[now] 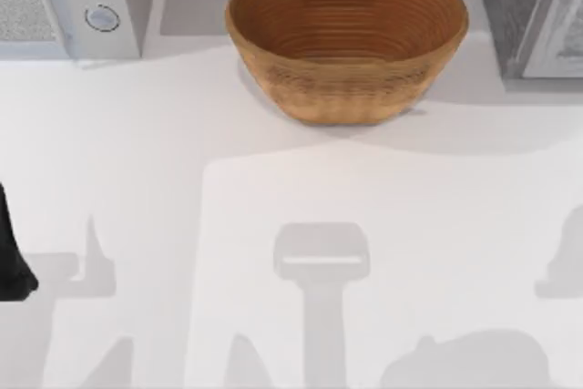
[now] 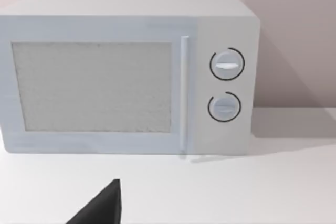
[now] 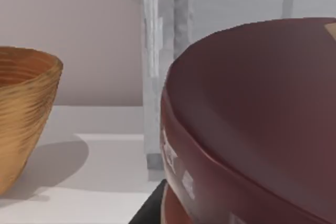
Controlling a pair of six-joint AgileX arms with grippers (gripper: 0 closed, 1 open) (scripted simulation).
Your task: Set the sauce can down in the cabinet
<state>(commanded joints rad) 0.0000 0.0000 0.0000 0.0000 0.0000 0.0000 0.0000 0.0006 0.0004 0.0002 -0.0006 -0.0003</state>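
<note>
The sauce can (image 3: 247, 129) looms very close in the right wrist view, its dark maroon lid tilted, with a strip of label below the rim. My right gripper is shut on it; a dark part of the gripper shows just under the can. Directly behind the can stands the cabinet (image 3: 152, 77), grey with a white-framed door edge. From above, the cabinet (image 1: 524, 15) occupies the table's far right corner. My left gripper (image 1: 16, 271) is parked at the left edge of the table.
A large woven brown basket (image 1: 346, 43) sits at the back middle, left of the cabinet, and its side (image 3: 21, 114) is well away from the can. A light grey appliance with two knobs (image 1: 64, 6) (image 2: 131, 72) stands at the back left.
</note>
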